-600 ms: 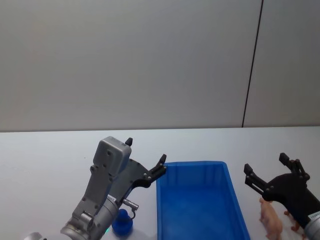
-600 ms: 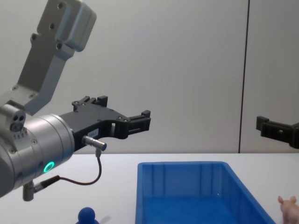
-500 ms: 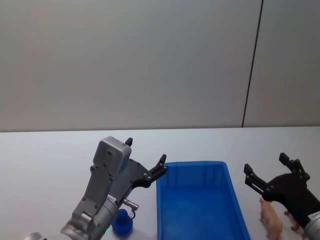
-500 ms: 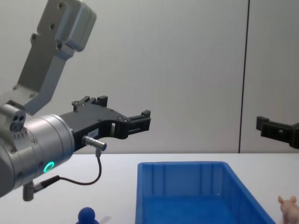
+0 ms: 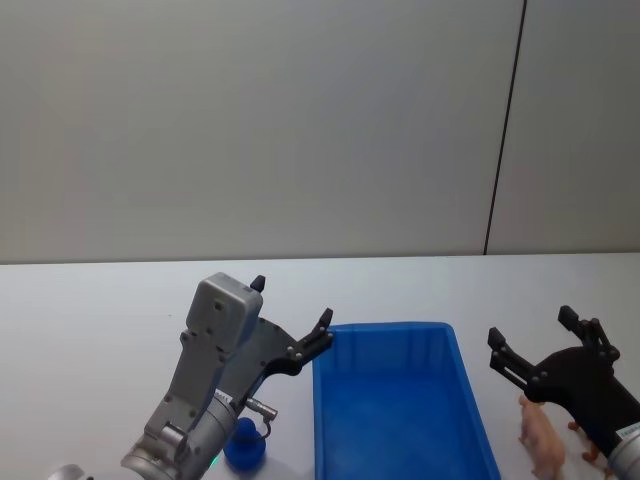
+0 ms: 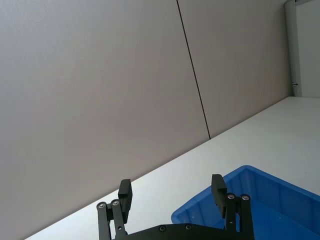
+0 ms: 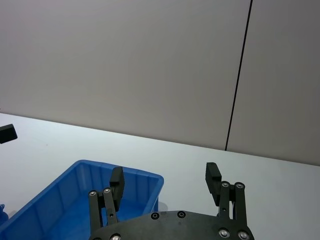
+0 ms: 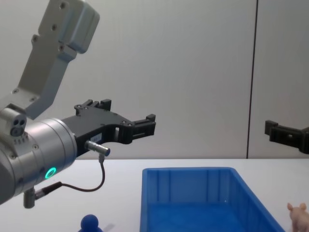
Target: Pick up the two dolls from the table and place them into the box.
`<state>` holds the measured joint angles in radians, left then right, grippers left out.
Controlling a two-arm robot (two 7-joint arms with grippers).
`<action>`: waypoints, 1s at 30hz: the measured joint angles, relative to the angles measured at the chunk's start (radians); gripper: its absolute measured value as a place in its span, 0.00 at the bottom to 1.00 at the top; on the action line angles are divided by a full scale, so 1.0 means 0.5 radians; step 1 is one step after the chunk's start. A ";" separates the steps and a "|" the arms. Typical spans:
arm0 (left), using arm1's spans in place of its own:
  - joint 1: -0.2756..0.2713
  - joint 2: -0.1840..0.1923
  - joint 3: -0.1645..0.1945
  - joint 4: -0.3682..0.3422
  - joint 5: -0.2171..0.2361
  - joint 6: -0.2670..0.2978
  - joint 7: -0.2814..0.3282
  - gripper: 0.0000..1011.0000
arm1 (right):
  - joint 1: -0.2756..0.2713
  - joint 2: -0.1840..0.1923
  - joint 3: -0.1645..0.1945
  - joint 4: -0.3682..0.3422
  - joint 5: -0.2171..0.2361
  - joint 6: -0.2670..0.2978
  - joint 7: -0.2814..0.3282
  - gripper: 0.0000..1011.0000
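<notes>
- Bench [image 5: 90, 320]: plain white top that carries all items, with a grey wall behind it.
- Dark blue doll [image 5: 243, 446]: round-headed figure standing upright on the bench. It sits below the left gripper's wrist, back from the fingertips, and just outside the box's left wall. It does not touch the gripper. A thin cable loop [image 8: 96, 181] from the wrist hangs close above it.
- Left gripper [image 5: 291, 300]: raised clear of the bench, jaws spread wide, holding nothing. In the head view, its forward fingertip is near the box's far left corner. In the chest view, it sits well above the rim.
- Box [image 5: 385, 328]: large bright blue bin with ribbed walls, open top up. It lies between the two grippers and lower than both. Both dolls stand outside it, one on each side.
- Right gripper [image 5: 533, 327]: raised to the right of the box, jaws apart, holding nothing.
- Brown doll [image 5: 540, 441]: four-legged animal standing on the bench. It is below the right gripper, toward the box side, near the box's right wall but apart from it. It is not touched by the fingers.
</notes>
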<state>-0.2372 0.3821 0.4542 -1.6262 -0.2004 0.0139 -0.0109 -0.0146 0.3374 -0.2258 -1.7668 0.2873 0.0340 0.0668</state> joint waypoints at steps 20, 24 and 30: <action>0.000 0.000 0.000 0.000 0.000 0.000 0.000 0.99 | 0.000 0.000 0.000 0.000 0.000 0.000 0.000 0.99; 0.000 0.000 0.000 0.000 0.000 0.000 0.000 0.99 | 0.000 0.002 0.003 0.000 0.000 -0.001 0.000 0.99; 0.000 0.000 0.000 0.000 0.000 0.000 0.000 0.99 | -0.001 0.018 0.024 0.014 0.022 0.001 -0.006 0.99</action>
<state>-0.2372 0.3821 0.4542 -1.6262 -0.2004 0.0138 -0.0109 -0.0150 0.3464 -0.2137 -1.7599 0.2983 0.0348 0.0640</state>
